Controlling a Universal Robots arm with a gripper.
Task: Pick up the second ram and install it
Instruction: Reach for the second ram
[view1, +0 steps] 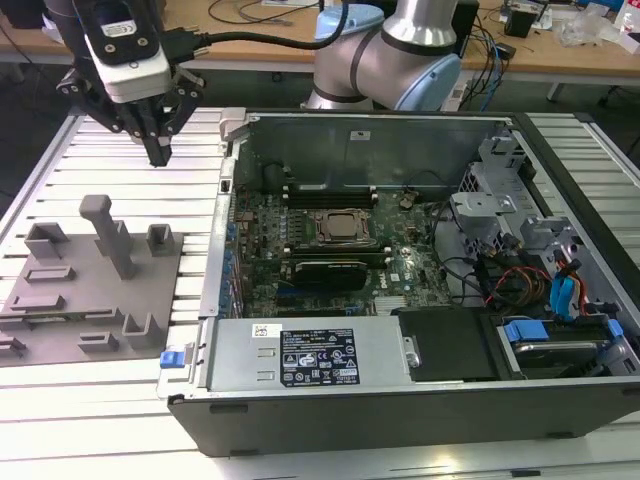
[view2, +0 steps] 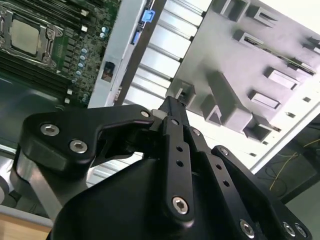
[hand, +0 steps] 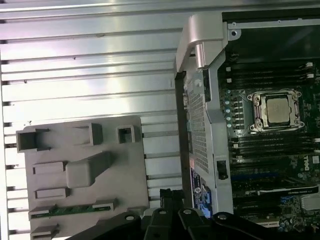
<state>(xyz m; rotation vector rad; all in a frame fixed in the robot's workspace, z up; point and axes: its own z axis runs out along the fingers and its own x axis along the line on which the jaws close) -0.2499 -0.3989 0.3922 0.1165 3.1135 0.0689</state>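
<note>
The second ram (hand: 70, 210) is a narrow green stick lying in a slot of the grey fixture plate (hand: 85, 170). In the exterior view that plate (view1: 90, 290) lies on the slatted table at the left of the open computer case (view1: 400, 400). My gripper (view1: 158, 152) hangs above the table beyond the plate's far edge, apart from the ram. Its black fingers (view2: 172, 112) meet at a point with nothing between them. The silver CPU socket (view1: 345, 228) sits mid-motherboard with dark memory slots on either side.
A tall grey peg (view1: 108, 232) and several low blocks rise from the fixture plate. The case's raised metal corner (view1: 232, 125) stands near my gripper. Cables, drive bays and a blue-tabbed drive (view1: 560, 335) crowd the case's right side. A wooden bench runs behind.
</note>
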